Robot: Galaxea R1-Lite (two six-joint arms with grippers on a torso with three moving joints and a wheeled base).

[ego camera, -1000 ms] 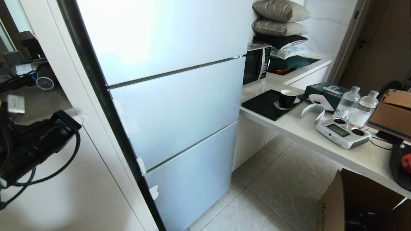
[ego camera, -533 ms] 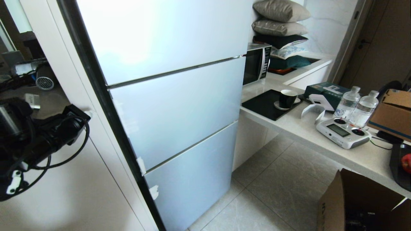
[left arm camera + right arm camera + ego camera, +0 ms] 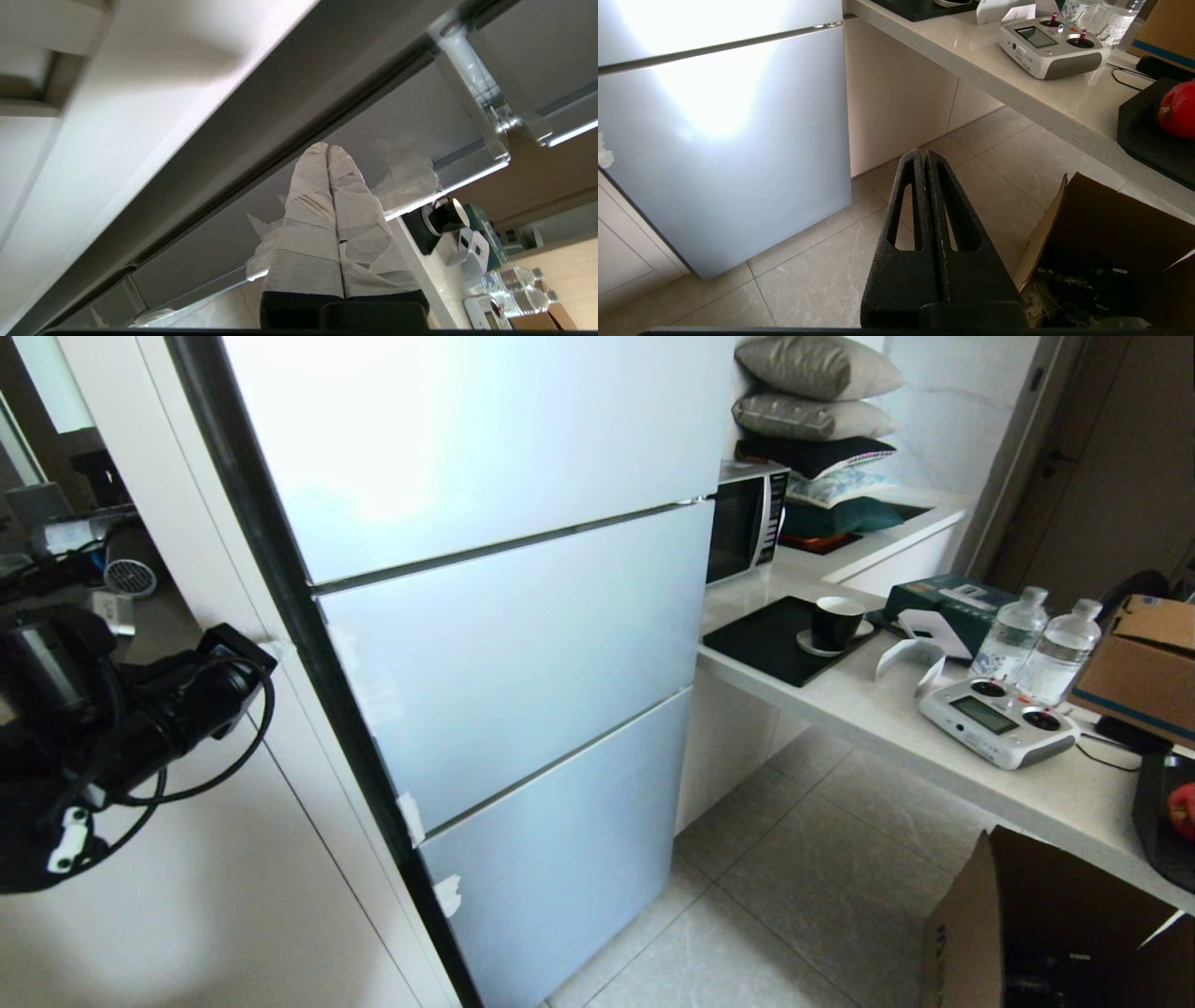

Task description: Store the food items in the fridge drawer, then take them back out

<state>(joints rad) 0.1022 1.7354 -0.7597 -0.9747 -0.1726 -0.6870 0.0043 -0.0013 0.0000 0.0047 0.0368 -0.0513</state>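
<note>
The fridge drawer (image 3: 523, 653) is the middle pale blue glossy panel of the fridge, and it is closed. One red round fruit (image 3: 1178, 114) lies on a black tray (image 3: 1143, 135) on the counter; it also peeks in at the right edge as the fruit (image 3: 1184, 807). My left arm (image 3: 140, 709) reaches toward the fridge's left edge. My left gripper (image 3: 327, 148), wrapped in pale tape, is shut and empty, its tips close to the panel's side edge. My right gripper (image 3: 924, 154) is shut and empty, low over the floor tiles.
A white cabinet (image 3: 233, 896) flanks the fridge on the left. The counter (image 3: 934, 737) holds a microwave (image 3: 747, 518), a black cup (image 3: 834, 621), a remote controller (image 3: 997, 721) and two water bottles (image 3: 1036, 644). An open cardboard box (image 3: 1046, 933) stands on the floor.
My left arm has risen and moved right, toward the fridge's left edge. The right gripper and the fridge panels have not moved.
</note>
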